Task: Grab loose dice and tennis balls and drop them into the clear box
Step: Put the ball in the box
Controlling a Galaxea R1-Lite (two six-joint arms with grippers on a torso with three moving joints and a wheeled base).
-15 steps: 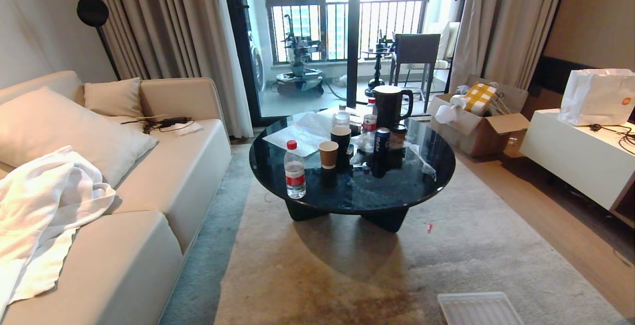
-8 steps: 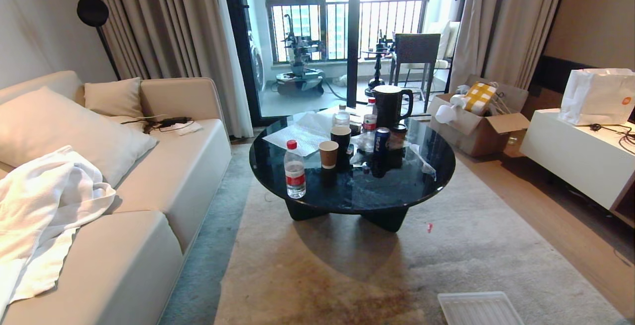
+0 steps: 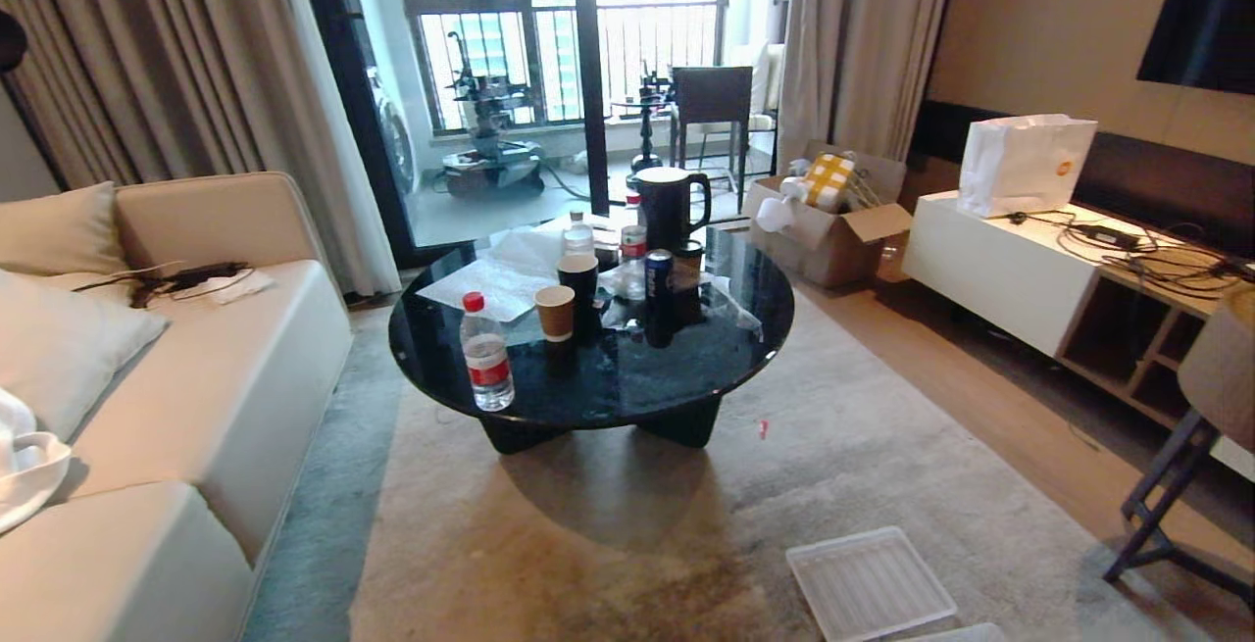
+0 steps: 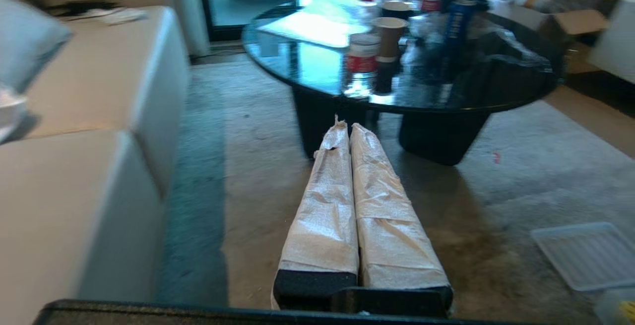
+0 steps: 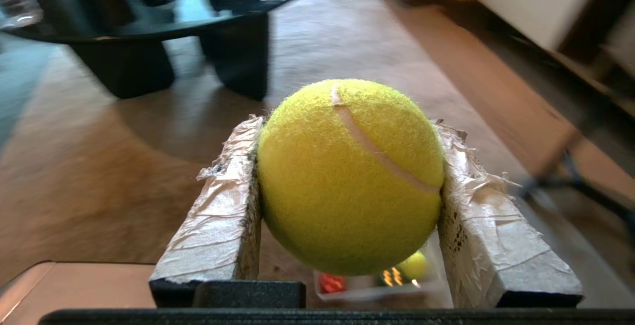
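Note:
In the right wrist view a fuzzy yellow-green tennis ball (image 5: 349, 176) sits clamped between the taped fingers of my right gripper (image 5: 349, 124), held above the carpet. Below the ball lies the clear box (image 5: 367, 292), with a second tennis ball (image 5: 414, 265) and blurred red and yellow items inside. I cannot make out any dice. My left gripper (image 4: 349, 129) hangs over the carpet with its taped fingers pressed together and nothing between them. A corner of the clear box (image 4: 615, 307) shows in the left wrist view. Neither arm appears in the head view.
A flat ribbed translucent lid (image 3: 868, 583) lies on the carpet, with the box rim (image 3: 946, 634) just nearer than it. A round black table (image 3: 726, 363) carries bottles and cups. A beige sofa (image 3: 176, 368) stands on the left, a white cabinet (image 3: 1000, 270) and a stool (image 3: 1177, 466) on the right.
The whole head view has slid leftward, so the camera has turned right; the cabinet, the stool and more of the lid now show. No object has moved on its own.

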